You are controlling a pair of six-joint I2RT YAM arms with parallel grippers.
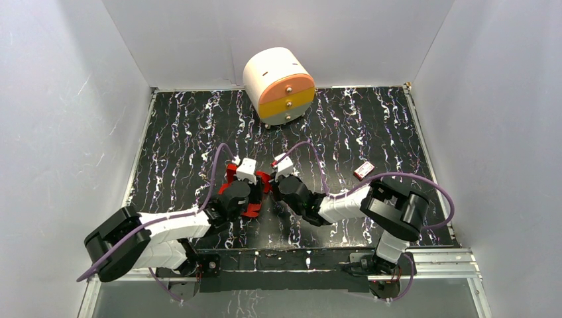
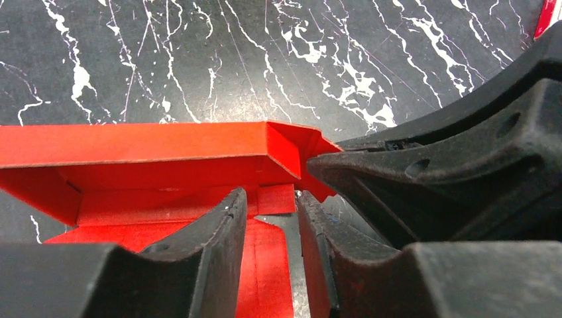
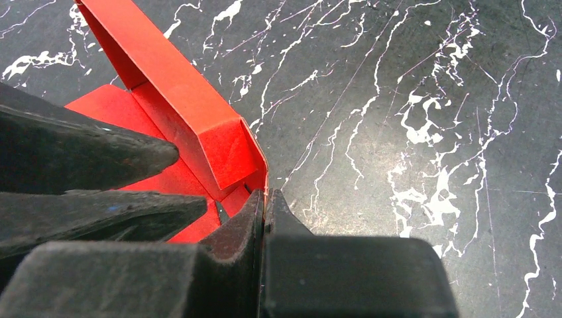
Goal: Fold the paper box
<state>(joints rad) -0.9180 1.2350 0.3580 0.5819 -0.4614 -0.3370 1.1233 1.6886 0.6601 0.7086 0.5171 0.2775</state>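
Note:
The paper box (image 1: 263,180) is bright red thin card, partly folded, lying at the table's middle between both grippers. In the left wrist view it (image 2: 159,142) shows a raised long wall and a folded corner. My left gripper (image 2: 272,205) is open with a narrow gap, its fingers over the box's floor and a small tab; it shows in the top view too (image 1: 252,193). My right gripper (image 3: 265,199) is shut on the top edge of the box's end wall (image 3: 179,93), and it sits just right of the box in the top view (image 1: 270,189).
A round white, orange and yellow drawer unit (image 1: 278,85) stands at the back of the table. A tiny red-and-white packet (image 1: 364,170) lies to the right. White walls enclose the black marbled table (image 1: 371,126) on three sides.

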